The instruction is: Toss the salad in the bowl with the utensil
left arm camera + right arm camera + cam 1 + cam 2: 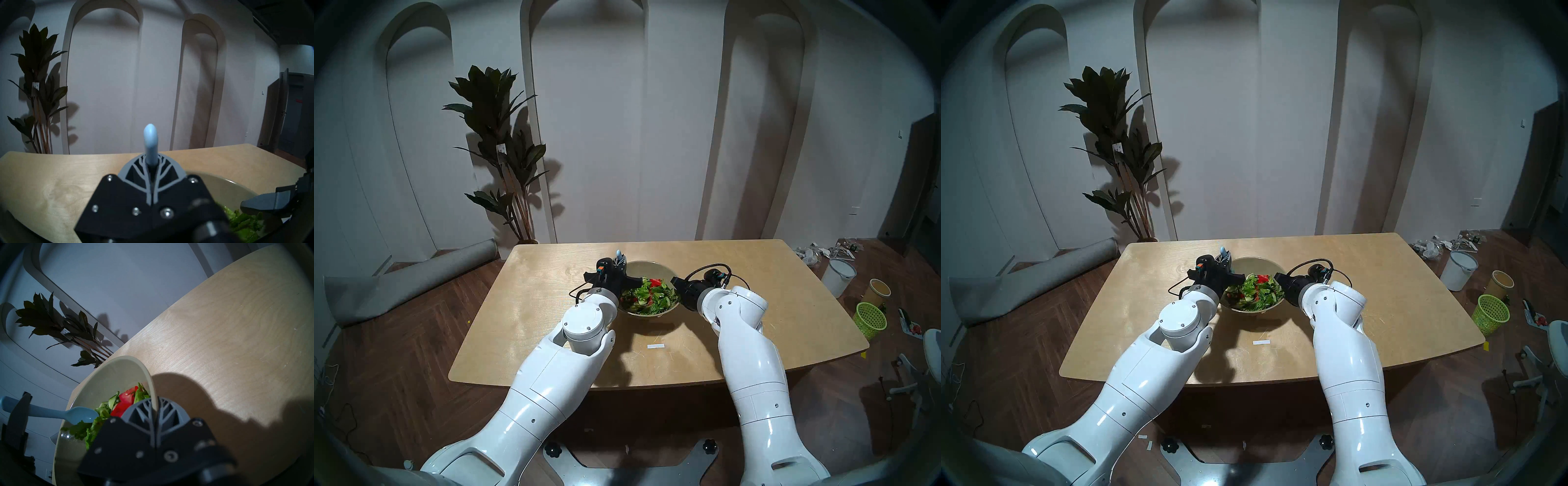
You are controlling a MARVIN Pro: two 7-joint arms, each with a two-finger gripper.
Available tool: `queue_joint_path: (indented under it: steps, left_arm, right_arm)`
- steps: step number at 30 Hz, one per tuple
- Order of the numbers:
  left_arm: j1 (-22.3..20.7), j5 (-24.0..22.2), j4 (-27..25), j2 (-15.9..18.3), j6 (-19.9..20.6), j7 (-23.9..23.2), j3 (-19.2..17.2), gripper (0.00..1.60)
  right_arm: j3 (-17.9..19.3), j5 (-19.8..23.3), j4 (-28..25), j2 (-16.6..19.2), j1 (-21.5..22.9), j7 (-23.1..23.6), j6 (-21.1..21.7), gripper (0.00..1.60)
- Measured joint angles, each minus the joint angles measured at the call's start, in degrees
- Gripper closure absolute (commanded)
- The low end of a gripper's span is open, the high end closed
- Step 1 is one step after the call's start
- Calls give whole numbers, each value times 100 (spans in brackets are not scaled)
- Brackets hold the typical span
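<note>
The beige-olive bowl [644, 269] stands mid-table with the salad [648, 295] of green leaves, cucumber and red pieces heaped in its near half. My left gripper [621, 266] is at the bowl's left rim, shut on the pale blue utensil [618, 254], whose rounded handle end sticks up. In the left wrist view the handle [150, 142] rises between the shut fingers. In the right wrist view the utensil's head [83, 415] rests against the salad [127, 399]. My right gripper [674, 282] is shut on the bowl's right rim [153, 395].
The wooden table [737, 278] carries a small white tape strip [656, 346] in front of the bowl. On the floor to the right stand a lime-green mesh basket [870, 319], a white bucket [838, 275] and clutter. A rolled mat [409, 281] and a plant [504, 152] are at the left.
</note>
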Motion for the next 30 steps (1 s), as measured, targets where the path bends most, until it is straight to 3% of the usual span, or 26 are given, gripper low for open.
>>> queue_joint_path:
  steps: [7, 14, 30]
  left_arm:
    - [-179, -437, 295, -89, 310, -250, -152, 160]
    - [-314, -1268, 309, -108, 966, -570, -315, 160]
    - [-472, -3111, -141, 169, 2560, -706, -424, 160]
  right_arm:
    - [0, 0, -1, 0, -2, 0, 0, 160]
    - [1, 0, -2, 0, -1, -1, 0, 160]
    - [1, 0, -3, 0, -2, -2, 0, 160]
